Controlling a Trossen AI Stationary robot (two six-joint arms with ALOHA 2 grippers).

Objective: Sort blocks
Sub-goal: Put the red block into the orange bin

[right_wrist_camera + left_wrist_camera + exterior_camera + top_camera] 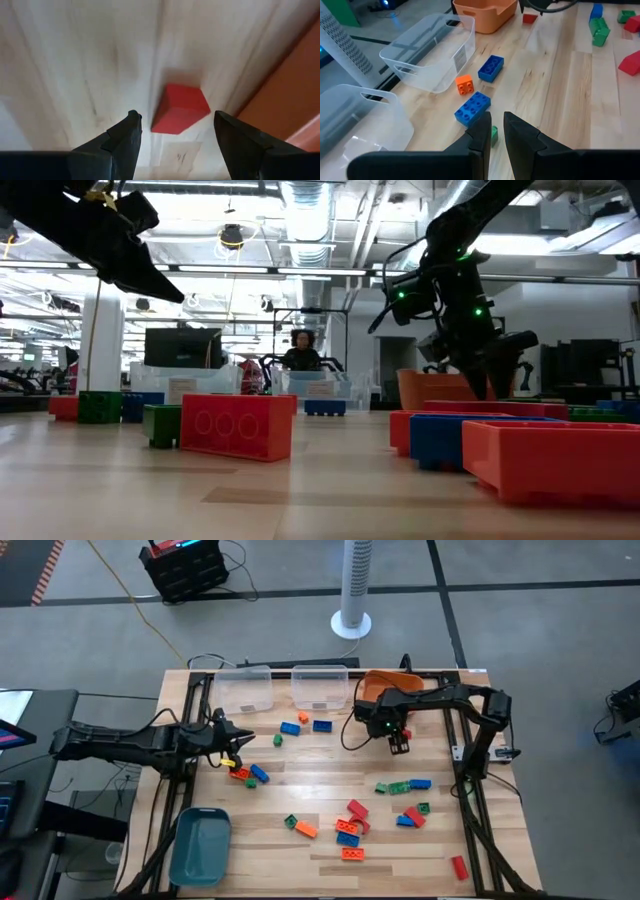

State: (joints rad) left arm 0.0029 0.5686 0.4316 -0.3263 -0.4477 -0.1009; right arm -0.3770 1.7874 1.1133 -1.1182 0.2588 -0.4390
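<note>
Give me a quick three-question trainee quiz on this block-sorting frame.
1. True or false: the right hand is open above a red block.
2. Which bin stands nearest that block: A) teal, B) orange, C) clear?
3. Fill in: the left hand has its fingers nearly ____ and holds nothing.

Key: 1 true; 2 B; 3 shut.

- Wooden counter (300, 795) carries scattered blocks (350, 825) in red, orange, blue and green.
- Two clear bins (245, 690) and an orange bin (372, 687) stand along its far edge.
- A teal bin (200, 845) sits at the near left corner.
</note>
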